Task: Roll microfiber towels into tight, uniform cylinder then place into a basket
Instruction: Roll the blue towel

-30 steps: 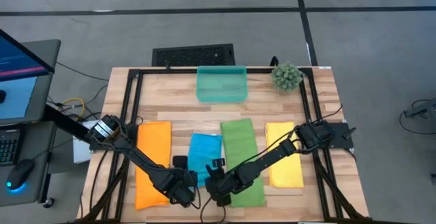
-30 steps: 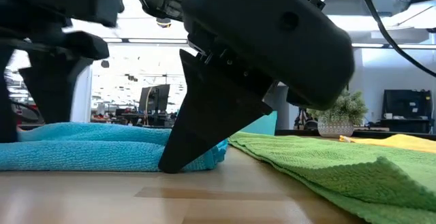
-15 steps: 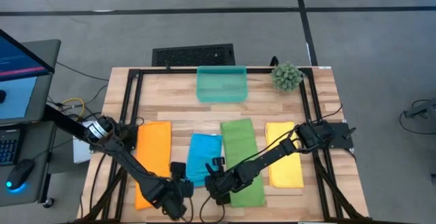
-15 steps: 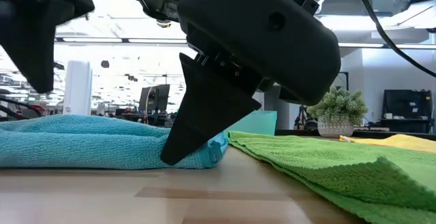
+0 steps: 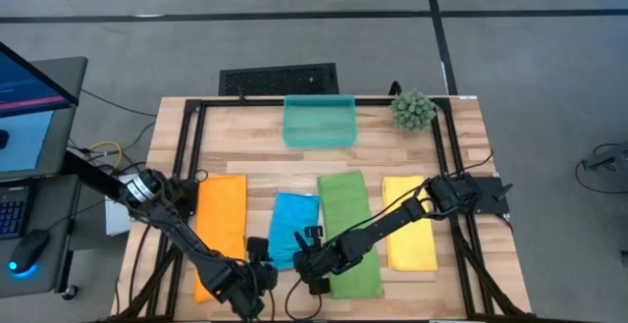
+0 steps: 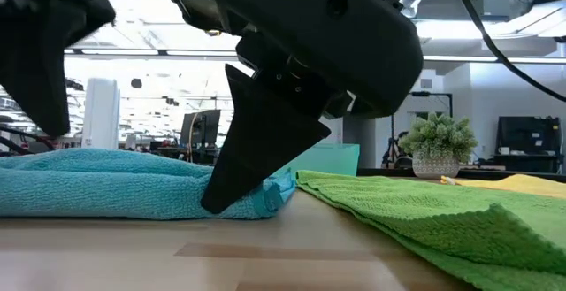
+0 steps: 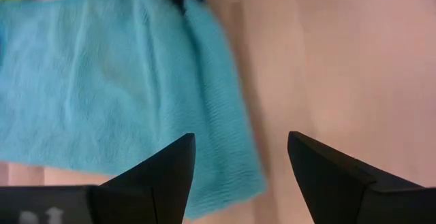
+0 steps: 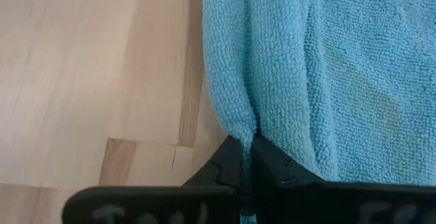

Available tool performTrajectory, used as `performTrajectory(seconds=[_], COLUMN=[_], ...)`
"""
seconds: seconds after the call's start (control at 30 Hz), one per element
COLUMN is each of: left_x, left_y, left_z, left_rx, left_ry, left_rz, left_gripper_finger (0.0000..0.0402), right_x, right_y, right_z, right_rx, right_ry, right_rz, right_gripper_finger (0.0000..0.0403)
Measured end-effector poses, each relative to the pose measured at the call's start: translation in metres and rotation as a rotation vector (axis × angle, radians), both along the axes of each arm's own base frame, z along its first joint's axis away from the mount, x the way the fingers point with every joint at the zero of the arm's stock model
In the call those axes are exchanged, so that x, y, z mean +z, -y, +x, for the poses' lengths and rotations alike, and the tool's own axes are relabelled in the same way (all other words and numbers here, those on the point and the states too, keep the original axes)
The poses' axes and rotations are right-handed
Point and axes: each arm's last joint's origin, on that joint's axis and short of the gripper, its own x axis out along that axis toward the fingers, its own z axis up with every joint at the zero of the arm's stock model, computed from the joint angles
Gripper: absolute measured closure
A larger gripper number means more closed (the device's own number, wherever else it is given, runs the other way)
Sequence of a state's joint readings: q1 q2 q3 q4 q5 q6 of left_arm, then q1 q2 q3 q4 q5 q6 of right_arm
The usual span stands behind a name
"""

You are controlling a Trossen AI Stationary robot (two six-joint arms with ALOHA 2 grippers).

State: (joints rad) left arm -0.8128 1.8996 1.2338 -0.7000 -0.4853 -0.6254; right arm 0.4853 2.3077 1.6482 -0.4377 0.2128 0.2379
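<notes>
Blue towel (image 5: 291, 227) lies flat between orange (image 5: 220, 235) and green (image 5: 349, 230) ones — right gripper (image 8: 246, 157) pinches its near edge, the corner hidden under the arm; left gripper (image 7: 238, 163) hovers beside that edge, fingers apart

Four microfiber towels lie flat in a row on the wooden table: orange (image 5: 220, 227), blue (image 5: 293, 225), green (image 5: 349, 227) and yellow (image 5: 410, 222), each a long narrow rectangle, none rolled. The blue towel's near edge is bunched into a small fold. A translucent teal basket (image 5: 319, 122) stands upright at the table's far edge.
</notes>
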Motion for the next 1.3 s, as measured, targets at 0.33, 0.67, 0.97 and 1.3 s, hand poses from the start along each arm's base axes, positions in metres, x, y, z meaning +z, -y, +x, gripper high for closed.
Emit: performTrajectory(seconds=[0.33,0.67,0.97,1.3], left_x=[-0.022,-0.027,-0.028,-0.025], left_y=[-0.014,-0.019,-0.018,-0.013], left_z=[-0.002,-0.005,-0.003,-0.001], left_rx=[0.036,0.1,0.093,0.07], left_ry=[-0.018,-0.014,-0.012,-0.06], left_rz=[-0.024,-0.043,-0.055,-0.149], left_gripper_finger=[0.0173,0.0173,0.0267,0.0387], right_x=[0.0,0.0,0.004,0.01], right_y=[0.0,0.0,-0.004,-0.026], right_z=[0.0,0.0,-0.002,-0.007], right_rx=[0.0,0.001,0.009,0.12], right_ry=[0.002,0.004,0.01,0.019], right_rz=[-0.001,0.001,0.005,0.16], right_gripper_finger=[0.0373,0.037,0.0379,0.0383])
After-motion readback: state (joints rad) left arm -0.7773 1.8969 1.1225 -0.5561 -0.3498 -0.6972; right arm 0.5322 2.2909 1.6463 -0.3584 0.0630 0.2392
